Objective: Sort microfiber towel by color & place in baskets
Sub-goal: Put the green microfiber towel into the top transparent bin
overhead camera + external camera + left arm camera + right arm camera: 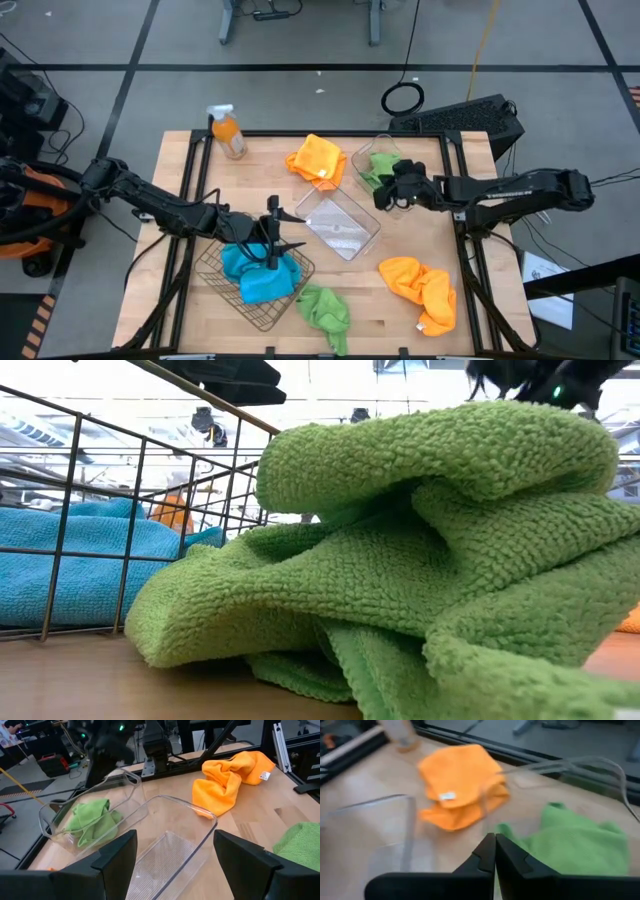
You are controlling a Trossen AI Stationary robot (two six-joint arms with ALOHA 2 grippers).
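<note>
On the wooden bench six fuzzy microfiber cloths lie in crumpled heaps. Two bright blue towels are bunched together inside the dark wire-mesh basket near the front left; the low view shows their looped pile through the wire grid. Just beside that basket, toward the front edge, a green towel lies loose on the wood, folded over itself in thick soft ridges that fill the low view. A second green towel sits crumpled in a clear plastic tub at the back right. Just left of that tub, an orange towel lies folded on the bench, with a small white tag showing in the right wrist view. Another orange towel is heaped loose at the front right, also carrying a white tag. A second clear tub stands empty in the middle, between the wire basket and the other tub. The left end effector hovers over the blue cloths at the wire basket, its fingers spread apart with nothing between them. The right end effector hangs at the tub with the green cloth, fingers pressed together and holding nothing. An orange spray bottle stands at the back left.
</note>
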